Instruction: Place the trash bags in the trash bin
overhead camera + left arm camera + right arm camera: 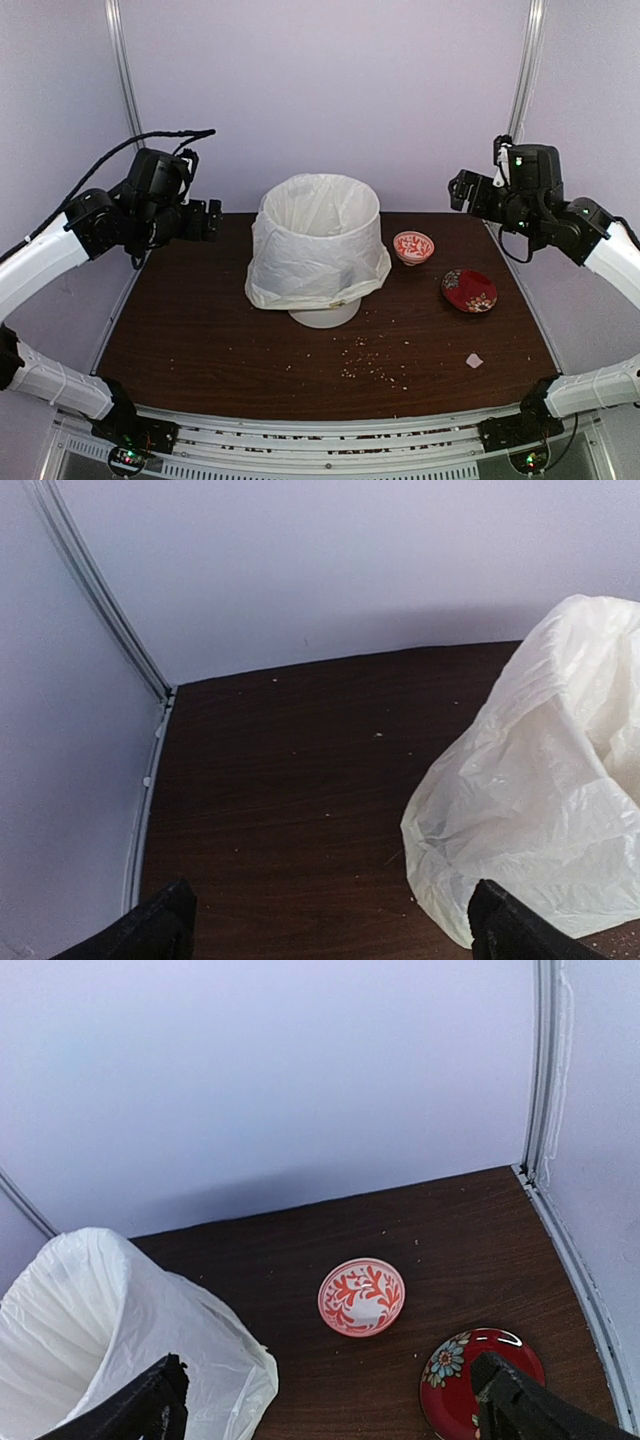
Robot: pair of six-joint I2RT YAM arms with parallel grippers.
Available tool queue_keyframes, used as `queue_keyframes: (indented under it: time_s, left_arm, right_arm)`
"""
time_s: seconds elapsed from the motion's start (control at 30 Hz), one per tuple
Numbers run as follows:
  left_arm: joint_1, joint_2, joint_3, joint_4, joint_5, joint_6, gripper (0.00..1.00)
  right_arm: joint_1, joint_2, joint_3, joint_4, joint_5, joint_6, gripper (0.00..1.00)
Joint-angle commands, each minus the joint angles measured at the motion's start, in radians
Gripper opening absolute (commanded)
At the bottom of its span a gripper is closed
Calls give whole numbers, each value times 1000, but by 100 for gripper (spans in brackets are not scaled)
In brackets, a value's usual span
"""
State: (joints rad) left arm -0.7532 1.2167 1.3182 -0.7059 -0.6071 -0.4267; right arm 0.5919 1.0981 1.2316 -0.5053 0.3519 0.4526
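Left tool faces bag; bin shows overhead only.

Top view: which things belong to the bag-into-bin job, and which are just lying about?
Job:
- trash bag, draped over the bin
- trash bin, only its base showing

Lying about:
- small red-patterned bowl
- red dish
- paper scrap
- crumbs

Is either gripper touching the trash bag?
No, the left gripper and right gripper both hang open, clear of the trash bag lining the trash bin.
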Motion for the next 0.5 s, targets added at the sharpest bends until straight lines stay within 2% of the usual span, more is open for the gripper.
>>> queue_keyframes:
  time_s: [0.0, 0.17, 0.3, 0.47]
  left_arm:
    - [31, -17, -4, 54, -105, 44, 98]
    - [39, -2, 119, 54, -119, 213, 98]
    - [42, -31, 142, 122, -139, 355, 98]
    - [87, -26, 178, 96, -67, 334, 98]
  right_arm:
    - [-2, 34, 64, -31, 196, 62, 100]
    - [-3, 78, 234, -126, 277, 66, 100]
    - [-2, 69, 304, -85, 278, 3, 100]
    - [-3, 46, 265, -35, 288, -9, 100]
